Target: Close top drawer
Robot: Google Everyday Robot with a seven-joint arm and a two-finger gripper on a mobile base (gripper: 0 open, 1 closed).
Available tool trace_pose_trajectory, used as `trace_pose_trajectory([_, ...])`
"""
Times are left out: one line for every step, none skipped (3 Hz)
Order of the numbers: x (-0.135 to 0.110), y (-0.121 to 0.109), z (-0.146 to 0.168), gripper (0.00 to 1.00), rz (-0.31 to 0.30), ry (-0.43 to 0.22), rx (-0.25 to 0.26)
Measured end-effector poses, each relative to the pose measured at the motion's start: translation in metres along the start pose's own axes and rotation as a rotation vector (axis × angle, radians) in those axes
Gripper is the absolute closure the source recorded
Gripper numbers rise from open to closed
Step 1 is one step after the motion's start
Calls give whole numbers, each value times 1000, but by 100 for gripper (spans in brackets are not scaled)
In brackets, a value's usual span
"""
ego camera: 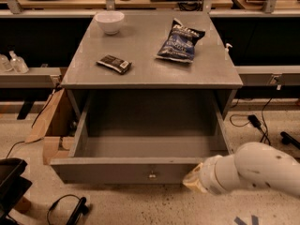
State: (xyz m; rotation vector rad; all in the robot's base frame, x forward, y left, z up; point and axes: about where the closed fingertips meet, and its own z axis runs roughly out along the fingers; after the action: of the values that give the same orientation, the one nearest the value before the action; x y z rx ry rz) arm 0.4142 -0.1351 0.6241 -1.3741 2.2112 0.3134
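The top drawer (pixel 117 171) stands pulled well out from under the grey desk (pixel 140 76), its wide front panel facing the camera and its deep grey box open to view from above. A small round metal knob (pixel 152 175) sits at the centre of that panel. The white arm (pixel 262 170) comes in from the lower right, and the end effector (pixel 192 181) lies low at the right end of the drawer front, against it or just beside it; which of the two I cannot tell. Its tan tip points left toward the panel. Whether the end effector is open or closed cannot be told from this view, and nothing is seen in its grasp. On the desk top, a white bowl (pixel 109 21) stands at the far left corner, a blue chip bag (pixel 180 41) lies toward the far right, and a dark snack bar (pixel 113 63) lies nearer the front left. A cardboard box (pixel 49 123) leans on the floor beside the desk's left side.
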Motion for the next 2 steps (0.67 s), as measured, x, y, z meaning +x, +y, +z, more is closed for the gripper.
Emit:
trace_pose_trajectory([-11,-17,8,100,-14,-10,-3])
trace_pose_trajectory([-43,-60,29,100,-41,-22,-10])
